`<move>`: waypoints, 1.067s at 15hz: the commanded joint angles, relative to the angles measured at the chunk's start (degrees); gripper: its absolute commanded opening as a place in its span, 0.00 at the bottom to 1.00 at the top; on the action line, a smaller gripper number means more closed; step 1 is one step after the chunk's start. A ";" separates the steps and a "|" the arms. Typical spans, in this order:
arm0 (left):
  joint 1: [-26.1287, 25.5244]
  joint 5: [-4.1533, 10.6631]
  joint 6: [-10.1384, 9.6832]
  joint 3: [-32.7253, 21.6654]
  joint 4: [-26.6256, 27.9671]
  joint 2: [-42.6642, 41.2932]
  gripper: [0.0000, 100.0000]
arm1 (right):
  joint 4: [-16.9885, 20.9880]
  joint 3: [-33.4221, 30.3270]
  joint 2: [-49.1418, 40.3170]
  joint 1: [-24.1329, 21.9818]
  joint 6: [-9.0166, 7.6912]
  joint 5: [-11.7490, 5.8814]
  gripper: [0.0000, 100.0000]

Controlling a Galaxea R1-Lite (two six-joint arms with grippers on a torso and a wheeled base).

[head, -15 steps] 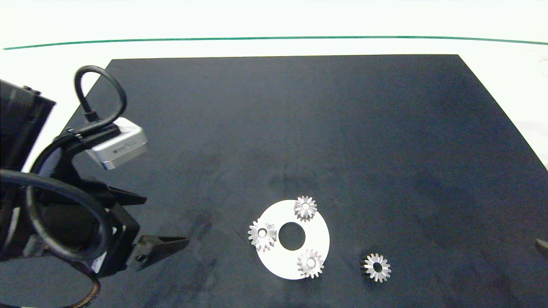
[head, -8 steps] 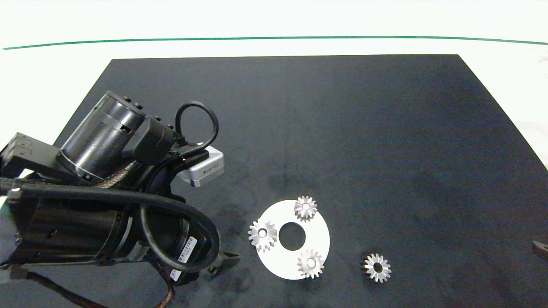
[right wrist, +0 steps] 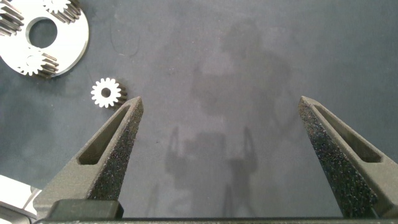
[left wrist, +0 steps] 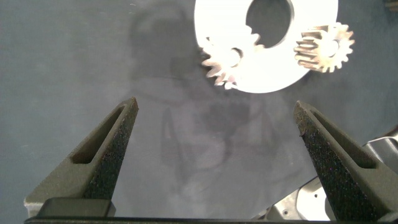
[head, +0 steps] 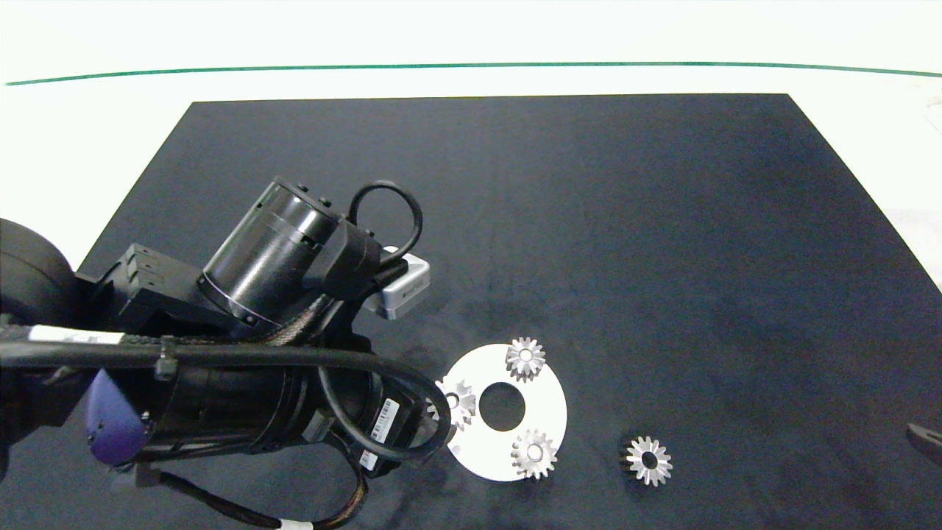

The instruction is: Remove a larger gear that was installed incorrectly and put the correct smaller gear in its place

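From my seat, the left arm reaches in over the black mat (head: pixel 589 221) and its body and cable cover the near-left edge of the white disc (head: pixel 548 401). In the head view I cannot see the left gripper (left wrist: pixel 214 106) itself; its wrist camera shows both grey fingers (left wrist: pixel 106 155) spread wide with only bare mat between them, holding nothing. The larger gear (head: pixel 462 401) sits on the disc's left side, overhanging the rim, half hidden under the arm's cable in the head view. In the left wrist view that gear lies just beyond the fingertips, roughly in line with the gap between them and not touched by either finger. 2 other gears stand on the disc, one at its far edge (head: pixel 525 358) and one at its near edge (head: pixel 533 453), all 3 set around the round centre hole. The smaller gear (head: pixel 648 461) lies loose on the mat, flat with its bore up, to the right of the disc and clear of it. The right gripper (right wrist: pixel 219 99) is parked at the mat's right edge, with only a tip showing in the head view; its fingers are also wide apart and empty, well away from the smaller gear. The mat lies on a white table (head: pixel 471 37).
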 commanded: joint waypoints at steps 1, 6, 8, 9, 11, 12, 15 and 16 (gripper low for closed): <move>-1.46 0.26 -1.41 -0.22 -0.90 2.51 1.00 | 0.07 -0.01 0.05 0.02 -0.07 0.09 1.00; -1.11 0.43 -1.50 0.66 -4.76 4.36 1.00 | 0.07 0.17 0.22 0.02 -0.16 0.09 1.00; -1.46 0.43 -1.50 0.74 -5.20 4.27 1.00 | 0.15 0.17 0.14 0.10 -0.16 0.18 1.00; -1.46 0.96 -1.41 1.89 -7.93 4.27 1.00 | 0.15 0.17 0.22 0.10 -0.16 0.35 1.00; -1.46 1.93 -1.15 3.65 -12.50 4.36 1.00 | 0.15 0.52 0.22 0.10 -0.16 0.35 1.00; -1.55 1.93 -1.15 3.91 -13.02 4.36 1.00 | 0.15 0.61 0.22 0.10 -0.16 0.35 1.00; -3.66 2.01 -1.41 4.08 -13.02 4.71 1.00 | 0.15 0.87 0.22 1.95 -0.16 0.26 1.00; -3.83 2.01 -1.41 4.26 -13.11 4.88 1.00 | 0.07 1.05 0.22 2.04 -0.24 0.18 1.00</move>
